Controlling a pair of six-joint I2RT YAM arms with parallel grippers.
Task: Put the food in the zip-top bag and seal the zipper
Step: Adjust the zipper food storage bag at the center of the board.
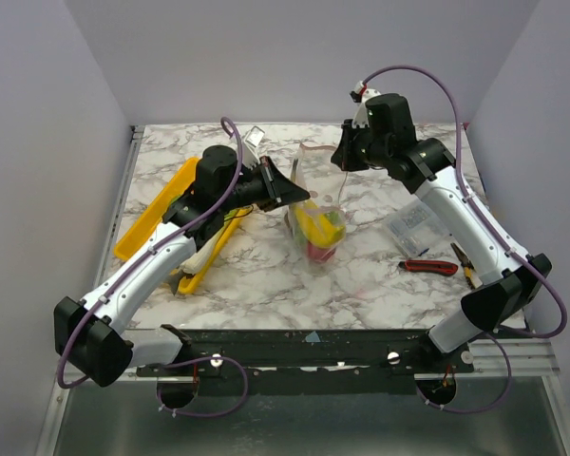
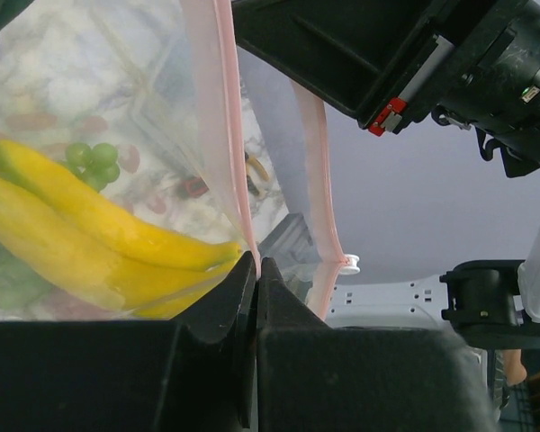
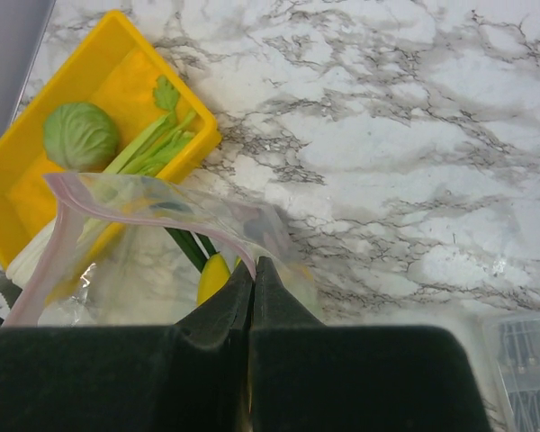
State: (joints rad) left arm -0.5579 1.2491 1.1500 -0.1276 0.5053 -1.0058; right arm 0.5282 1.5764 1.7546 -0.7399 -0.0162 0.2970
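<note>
The clear zip-top bag (image 1: 309,204) hangs between my two grippers above the table. Inside it are a yellow banana piece (image 1: 315,223) and a red piece (image 1: 319,251). My left gripper (image 1: 283,186) is shut on the pink zipper strip (image 2: 225,117) at one end of the mouth. Yellow bananas (image 2: 90,234) and green grapes (image 2: 94,162) show through the plastic. My right gripper (image 1: 348,158) is shut on the zipper (image 3: 144,211) at the other end. The mouth gapes open. A round pale green cabbage (image 3: 79,135) and green stalks (image 3: 153,148) lie in the yellow tray (image 3: 117,36).
The yellow tray (image 1: 147,220) sits at the left of the marble table under my left arm. A red-handled tool (image 1: 427,267), yellow-handled pliers (image 1: 464,261) and a small clear packet (image 1: 413,226) lie at the right, near my right arm.
</note>
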